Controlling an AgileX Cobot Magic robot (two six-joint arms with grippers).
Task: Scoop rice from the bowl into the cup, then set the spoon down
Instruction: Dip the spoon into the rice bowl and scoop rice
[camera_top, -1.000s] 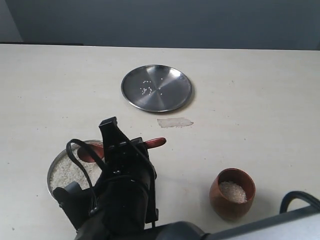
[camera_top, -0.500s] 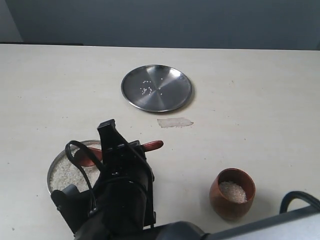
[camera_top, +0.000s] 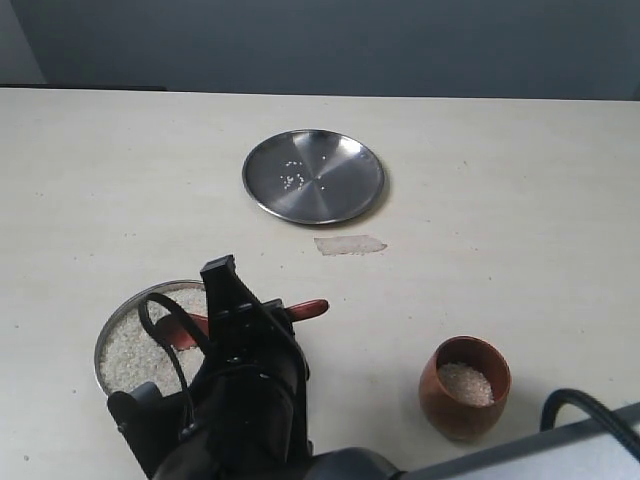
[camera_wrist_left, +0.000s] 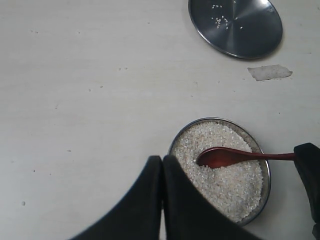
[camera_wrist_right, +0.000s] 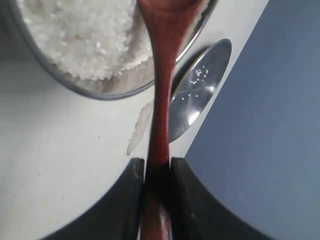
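Two end effectors logged: the right end effector (camera_wrist_right: 156, 172) pinches the spoon (camera_wrist_left: 225, 156) handle, spoon tip on rice (camera_wrist_left: 232, 182) in the bowl (camera_wrist_left: 215, 119); the left end effector (camera_wrist_left: 162, 165) is pressed together high above the table.

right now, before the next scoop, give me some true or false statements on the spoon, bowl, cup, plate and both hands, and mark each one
1. The spoon has its head over the rice in the bowl. True.
2. The cup is empty. False: there is rice in it.
3. The right hand is shut on the spoon's handle. True.
4. The plate is clean. False: a few rice grains lie on it.
5. The left hand holds the cup. False: its fingers meet with nothing between them, and the cup stands alone on the table.
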